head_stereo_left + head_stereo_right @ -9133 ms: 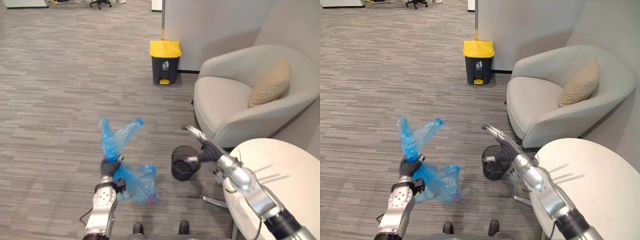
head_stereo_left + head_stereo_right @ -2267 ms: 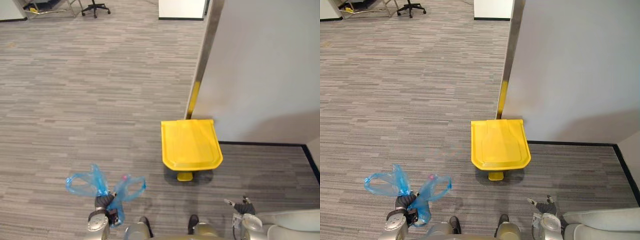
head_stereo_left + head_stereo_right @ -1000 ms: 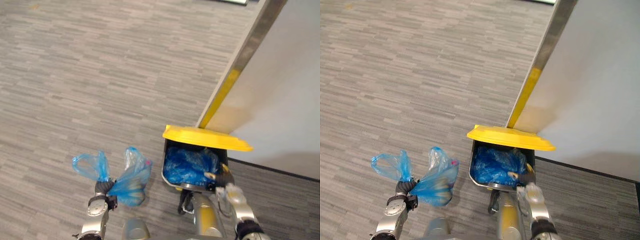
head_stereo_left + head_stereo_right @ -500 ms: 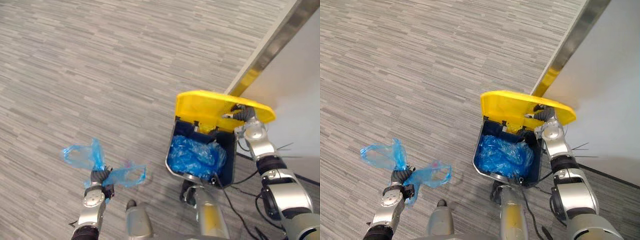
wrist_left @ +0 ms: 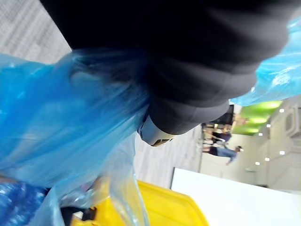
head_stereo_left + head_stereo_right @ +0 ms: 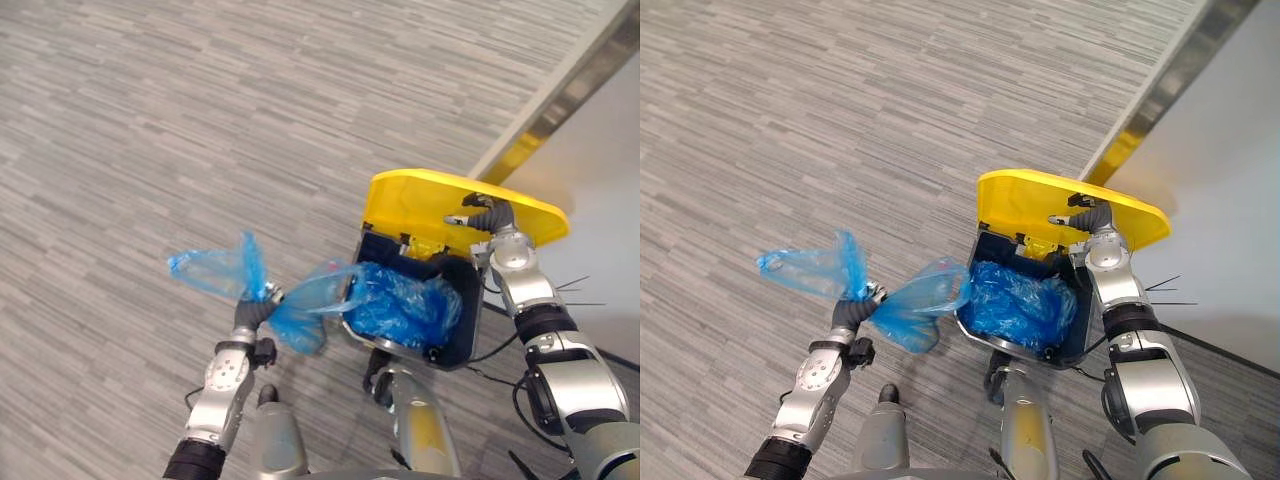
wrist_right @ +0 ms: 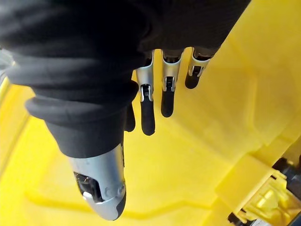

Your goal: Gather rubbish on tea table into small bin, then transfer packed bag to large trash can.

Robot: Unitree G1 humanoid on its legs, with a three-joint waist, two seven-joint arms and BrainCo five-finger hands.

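Vs 0.5 s ago: left hand has swung the bag across to the trash can — bag's bulge now at the near rim, not yet inside. Hand is clenched round the bag's twisted neck. Right hand, straight fingers pressed under the yellow lid, still props it open over the blue liner. Looks like step 2 is nearly done — drop prob. next.

Left hand is clenched tight; right hand reaches forward, fingers straight.
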